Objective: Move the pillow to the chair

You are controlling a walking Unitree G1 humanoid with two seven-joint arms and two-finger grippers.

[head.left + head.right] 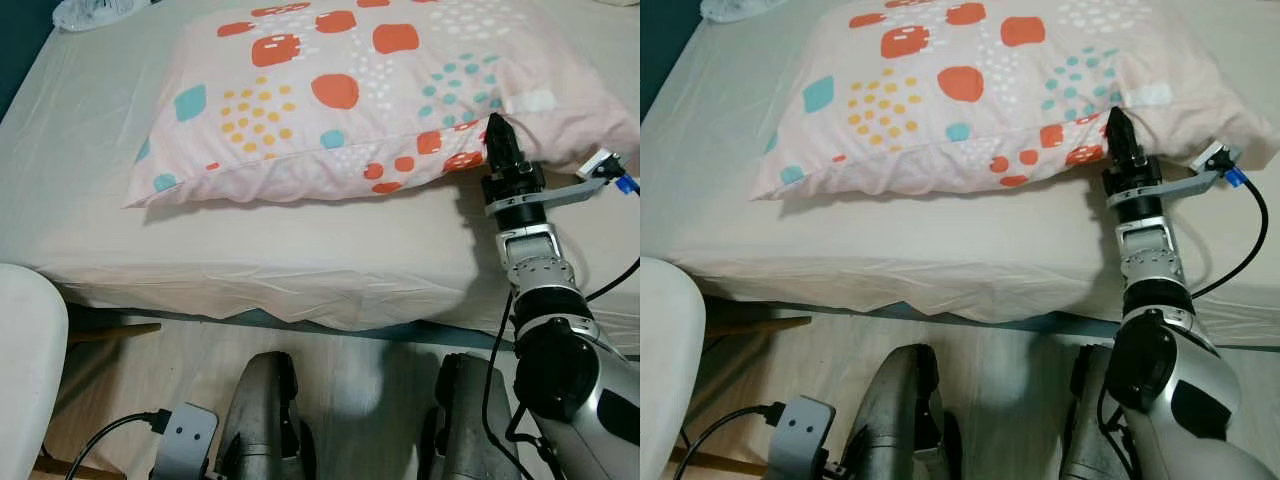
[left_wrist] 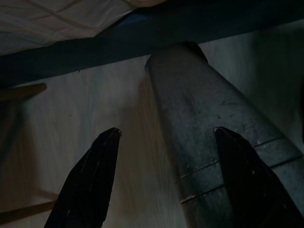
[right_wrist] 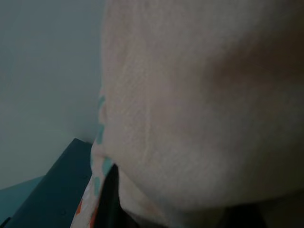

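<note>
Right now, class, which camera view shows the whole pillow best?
The left eye view: the pillow lies nearly whole on the bed, the right tool at its near edge. The right eye view shows much the same. The right wrist view gives a blurred close-up of fabric.

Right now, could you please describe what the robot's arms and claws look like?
The right arm is built of silver segments with a glossy black joint housing and a black cable running alongside. Its right claw has long, tapering black fingers above a black-and-silver wrist, where a grey bracket carries a small white part with a blue tip. The left claw has two long, dark, pointed fingers.
</note>
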